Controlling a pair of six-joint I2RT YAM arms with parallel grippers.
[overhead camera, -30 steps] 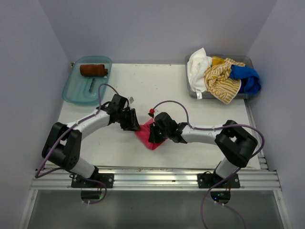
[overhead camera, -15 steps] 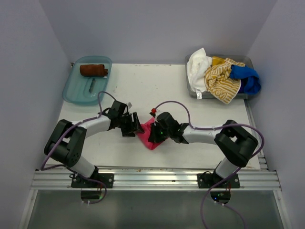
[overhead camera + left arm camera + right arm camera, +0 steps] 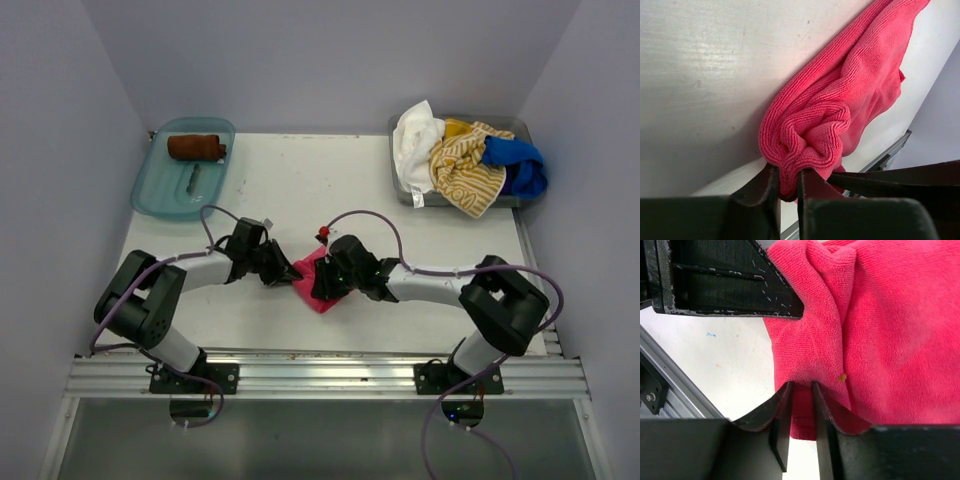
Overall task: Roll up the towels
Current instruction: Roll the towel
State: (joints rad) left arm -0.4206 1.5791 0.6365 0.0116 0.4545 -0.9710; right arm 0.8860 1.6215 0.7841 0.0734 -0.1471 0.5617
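The hot pink towel (image 3: 312, 280) lies bunched on the white table (image 3: 330, 190) between my two grippers. My left gripper (image 3: 283, 270) is shut on its left edge; the left wrist view shows the folded cloth (image 3: 840, 100) pinched between the fingers. My right gripper (image 3: 322, 283) is opening at the towel's right side; the right wrist view shows a fold of pink cloth (image 3: 880, 340) between the fingers. A rust-brown rolled towel (image 3: 196, 147) lies in the teal tray (image 3: 160, 200). White (image 3: 415, 140), yellow-striped (image 3: 465, 165) and blue (image 3: 518, 165) towels are heaped at the back right.
The heaped towels sit in a grey bin (image 3: 400, 190) at the back right corner. The teal tray also holds a small grey item (image 3: 193, 180). A metal rail (image 3: 320, 375) runs along the table's near edge. Purple cables loop over both arms.
My left gripper has moved lower and rightward, closing in on the pink towel's left edge. The towel is more bunched and less of it shows. The right gripper has hardly moved.
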